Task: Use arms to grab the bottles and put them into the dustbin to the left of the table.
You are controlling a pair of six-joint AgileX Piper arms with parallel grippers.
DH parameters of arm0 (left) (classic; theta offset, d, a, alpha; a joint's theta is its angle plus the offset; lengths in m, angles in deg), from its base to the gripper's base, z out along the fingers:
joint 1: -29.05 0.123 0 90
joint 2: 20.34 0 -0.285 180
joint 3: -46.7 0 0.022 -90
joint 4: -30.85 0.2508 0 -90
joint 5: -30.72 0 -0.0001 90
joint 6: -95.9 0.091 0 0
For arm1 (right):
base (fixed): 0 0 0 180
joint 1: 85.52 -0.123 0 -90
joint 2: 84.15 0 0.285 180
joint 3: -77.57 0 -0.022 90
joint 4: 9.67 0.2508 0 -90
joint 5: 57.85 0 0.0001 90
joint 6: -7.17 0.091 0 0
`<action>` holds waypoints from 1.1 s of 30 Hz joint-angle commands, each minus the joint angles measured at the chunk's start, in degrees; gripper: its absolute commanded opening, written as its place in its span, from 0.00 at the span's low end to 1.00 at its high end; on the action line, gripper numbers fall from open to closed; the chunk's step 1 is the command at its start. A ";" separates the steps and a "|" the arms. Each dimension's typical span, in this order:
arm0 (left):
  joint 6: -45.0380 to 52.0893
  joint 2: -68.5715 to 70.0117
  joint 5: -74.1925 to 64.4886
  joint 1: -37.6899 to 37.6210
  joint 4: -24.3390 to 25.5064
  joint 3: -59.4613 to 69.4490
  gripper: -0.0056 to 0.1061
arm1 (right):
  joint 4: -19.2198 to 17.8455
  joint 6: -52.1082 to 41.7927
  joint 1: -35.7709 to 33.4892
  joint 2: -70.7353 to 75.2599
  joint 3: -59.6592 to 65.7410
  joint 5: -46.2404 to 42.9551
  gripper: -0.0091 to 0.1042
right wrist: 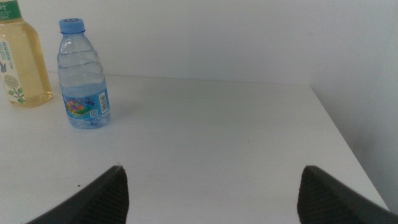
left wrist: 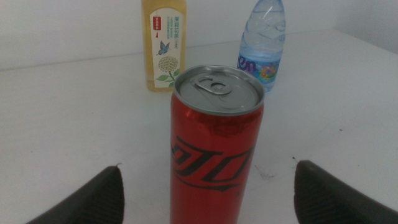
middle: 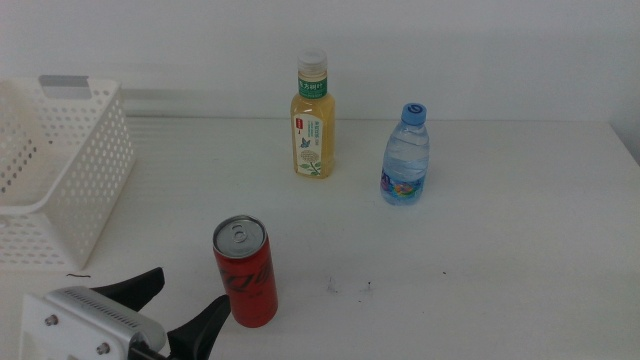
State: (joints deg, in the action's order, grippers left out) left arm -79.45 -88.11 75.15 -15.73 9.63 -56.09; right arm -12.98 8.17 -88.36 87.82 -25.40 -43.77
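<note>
A slim red soda can [middle: 245,272] stands upright near the table's front. My left gripper [middle: 178,305] is open just left of and in front of it; in the left wrist view the can [left wrist: 215,149] stands between the two spread jaws, touching neither. At the back stand a yellow-drink bottle [middle: 313,118] with a white cap and a small clear water bottle [middle: 406,156] with a blue cap. The white perforated dustbin [middle: 55,170] sits at the left. My right gripper [right wrist: 211,193] is open, out of the middle view, with the water bottle [right wrist: 84,74] far beyond it.
The white table [middle: 500,260] has a few dark specks [middle: 348,288] right of the can. Its right edge [right wrist: 339,134] shows in the right wrist view. A white wall rises behind the bottles.
</note>
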 commanded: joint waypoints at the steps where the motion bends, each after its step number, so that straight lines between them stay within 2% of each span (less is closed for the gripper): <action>1: 0.00 -0.22 0.83 -0.30 -0.42 0.00 0.89 | -0.56 -0.57 0.51 0.25 0.18 -0.51 0.90; 6: -0.47 -4.52 2.27 -0.30 -0.42 0.00 0.89 | -0.56 -0.57 0.51 0.25 0.18 -0.51 0.90; 13: -0.85 -13.68 15.00 -0.30 0.46 0.00 0.89 | -0.56 -0.57 0.51 0.25 0.18 -0.51 0.90; 21: -6.21 -25.31 25.53 -0.30 3.66 0.00 0.89 | -0.56 -0.57 0.51 0.25 0.18 -0.51 0.90; 27: -8.37 -31.69 25.53 -0.30 3.86 0.00 0.89 | -0.56 -0.57 0.51 0.25 0.18 -0.51 0.90; 33: -8.73 -32.33 25.53 -0.30 4.04 0.00 0.89 | -0.56 -0.57 0.51 0.25 0.18 -0.51 0.90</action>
State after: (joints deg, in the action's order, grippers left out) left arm -87.35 -120.58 99.23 -15.73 13.61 -56.30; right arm -12.98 8.17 -88.36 87.82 -25.40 -43.77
